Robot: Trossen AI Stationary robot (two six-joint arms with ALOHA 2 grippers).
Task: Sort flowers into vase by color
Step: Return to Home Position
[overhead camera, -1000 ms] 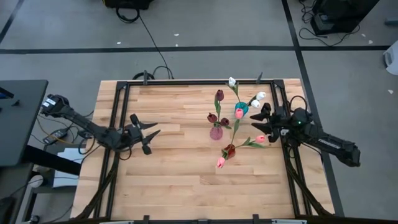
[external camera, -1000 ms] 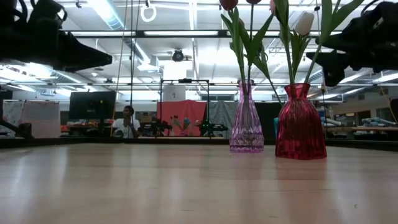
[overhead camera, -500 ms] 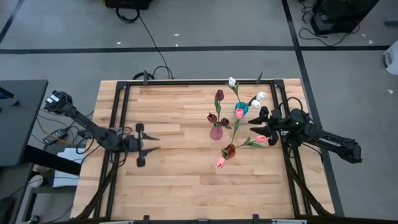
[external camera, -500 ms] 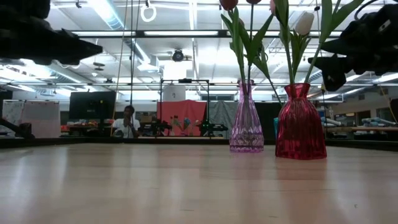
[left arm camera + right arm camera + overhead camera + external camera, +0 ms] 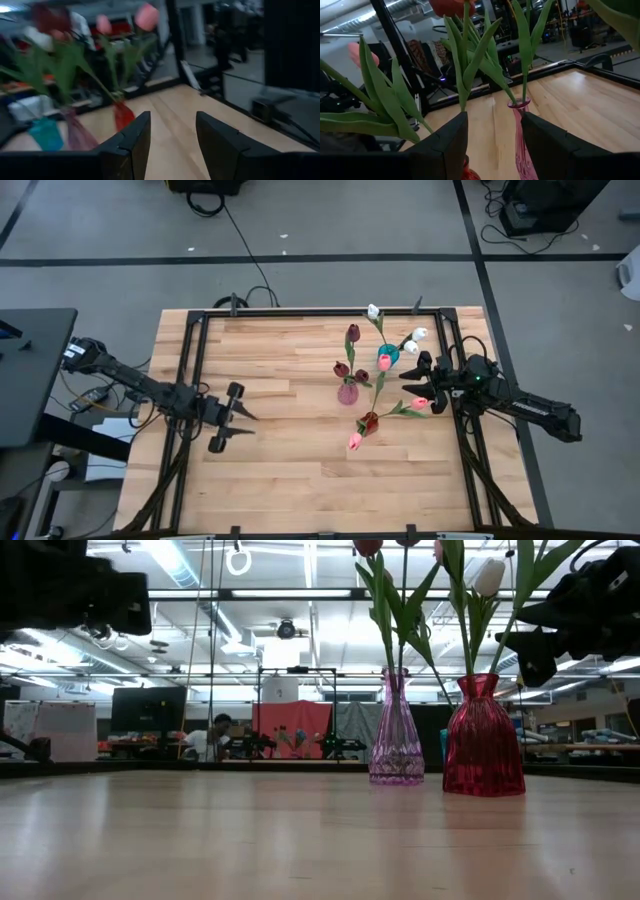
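Three vases stand at the table's right middle with flowers in them. The purple vase (image 5: 347,392) holds maroon tulips (image 5: 352,332). The red vase (image 5: 369,422) holds pink tulips (image 5: 355,441). The teal vase (image 5: 387,357) holds white tulips (image 5: 419,333). My left gripper (image 5: 243,423) hovers open over the table's left part, pointing level to the near side of the vases, with nothing between its fingers (image 5: 135,140). My right gripper (image 5: 408,383) hovers open just right of the vases, among the leaves (image 5: 465,60). Its fingers (image 5: 450,140) hold nothing.
A black metal frame (image 5: 190,380) runs along the table's left, far and right edges. Bare wood lies between my left gripper and the vases and along the near edge. In the low view the purple vase (image 5: 396,745) and the red vase (image 5: 483,740) stand upright.
My left gripper has swung at the wrist, from pointing toward the far right to pointing right and slightly toward the near edge. It has stayed open. The vases and flowers have kept still.
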